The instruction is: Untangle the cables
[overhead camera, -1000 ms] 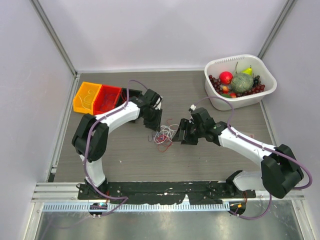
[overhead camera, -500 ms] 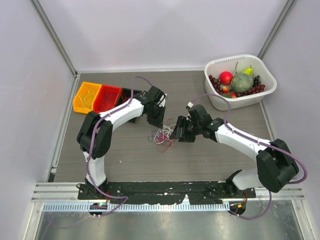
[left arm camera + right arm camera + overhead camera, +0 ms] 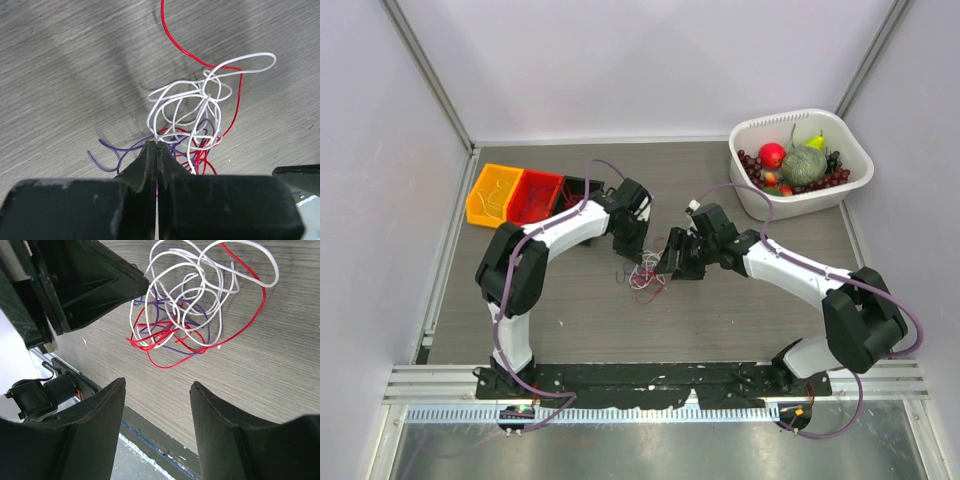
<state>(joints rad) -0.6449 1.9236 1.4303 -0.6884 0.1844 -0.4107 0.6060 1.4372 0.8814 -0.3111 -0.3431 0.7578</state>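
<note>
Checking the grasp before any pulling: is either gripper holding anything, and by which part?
The left gripper is shut on the cables, pinching thin strands at the tangle's edge. The right gripper is open, holding nothing.

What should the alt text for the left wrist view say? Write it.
The left gripper, shut, tips meeting at the near edge of the cables, a loose tangle of white, red and purple wires lying on a grey wood-grain table.

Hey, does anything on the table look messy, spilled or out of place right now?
Only the cables: red, white and purple wires knotted in a loose heap mid-table. The left gripper is shut on strands at its edge; the right gripper is open beside it. The fruit sits inside its basket; nothing looks spilled or broken.
</note>
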